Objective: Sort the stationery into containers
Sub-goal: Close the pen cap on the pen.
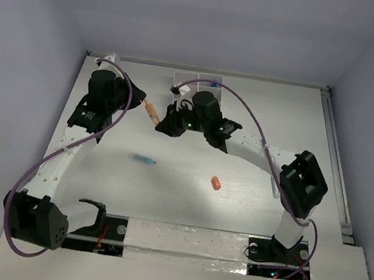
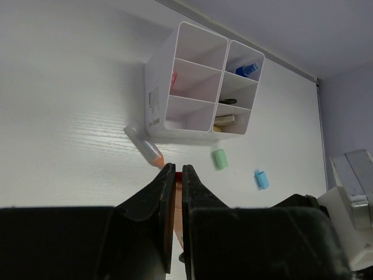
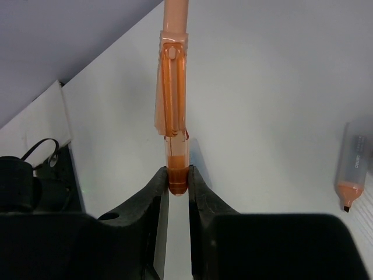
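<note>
Left wrist view, K: left gripper (image 2: 178, 169) clenched on one end of the orange marker (image 3: 173, 116)? Organiser box (image 2: 154, 96) sits at 12 o'clock.

M: Yes. Right gripper (image 3: 178, 172) pinches the clear end, so the marker spans both. Reads as a handover. Next: one gripper lets go, the other carries it to a compartment.

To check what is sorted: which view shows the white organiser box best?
The left wrist view: the white organiser box shows all six compartments. In the top view it is small and partly hidden behind the right arm. The right wrist view does not show it.
</note>
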`<state>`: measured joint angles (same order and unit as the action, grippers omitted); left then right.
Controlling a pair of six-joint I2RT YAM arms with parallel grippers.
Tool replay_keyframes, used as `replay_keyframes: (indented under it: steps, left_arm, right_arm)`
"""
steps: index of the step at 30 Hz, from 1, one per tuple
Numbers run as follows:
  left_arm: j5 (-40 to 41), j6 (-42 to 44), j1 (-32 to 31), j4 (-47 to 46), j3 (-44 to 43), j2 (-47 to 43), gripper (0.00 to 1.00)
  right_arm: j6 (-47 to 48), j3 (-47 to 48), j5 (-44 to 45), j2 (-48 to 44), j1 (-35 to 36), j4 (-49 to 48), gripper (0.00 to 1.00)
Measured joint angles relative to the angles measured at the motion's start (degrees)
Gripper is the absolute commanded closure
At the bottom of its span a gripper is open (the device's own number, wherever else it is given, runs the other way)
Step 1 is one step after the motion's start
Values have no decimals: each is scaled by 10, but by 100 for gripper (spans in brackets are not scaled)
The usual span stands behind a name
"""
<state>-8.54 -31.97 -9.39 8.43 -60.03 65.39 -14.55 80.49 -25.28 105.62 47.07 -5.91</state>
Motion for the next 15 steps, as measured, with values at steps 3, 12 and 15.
replay_keyframes:
  steps: [3,12,15]
  left_arm:
    - [-20,0,0,-5,0,0,100]
    - [-57,4,-63,-36,21,-57,82]
    - [-62,2,-71,-39,43,-122,72]
  right_arm:
    - [-2,0,3,-15,0,23,100]
    - [2,72,33,-14,-2,167,100]
    - [4,84,44,-12,-6,183,100]
